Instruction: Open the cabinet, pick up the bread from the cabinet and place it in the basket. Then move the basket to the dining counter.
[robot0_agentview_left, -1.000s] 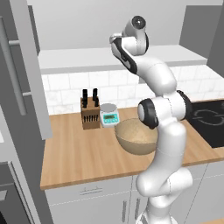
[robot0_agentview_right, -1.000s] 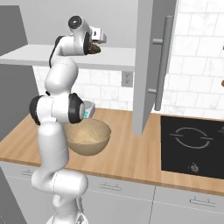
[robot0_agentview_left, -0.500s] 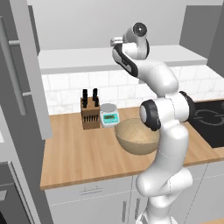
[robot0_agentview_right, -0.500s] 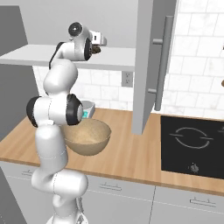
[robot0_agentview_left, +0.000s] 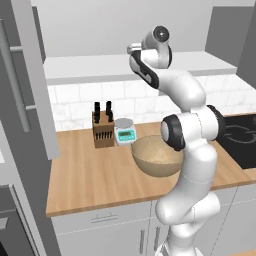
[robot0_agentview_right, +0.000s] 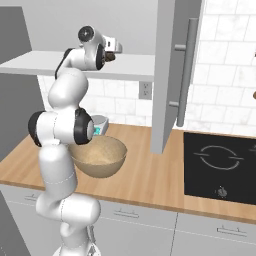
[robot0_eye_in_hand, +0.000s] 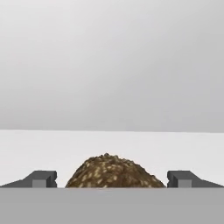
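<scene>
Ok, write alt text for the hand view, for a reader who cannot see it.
A speckled brown lump of bread sits on a pale cabinet shelf, centred between the two dark fingertips of the open end effector, which stand apart from it on either side. Behind it rises the cabinet's plain grey back wall.

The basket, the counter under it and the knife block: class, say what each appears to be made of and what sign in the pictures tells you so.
Basket: looks woven, perhaps wicker; tan, matte, finely speckled.
Counter: seems light wood or wood laminate; even warm colour, smooth, faint grain at most.
Knife block: probably darker wood; brown body with black handles sticking up from it.
</scene>
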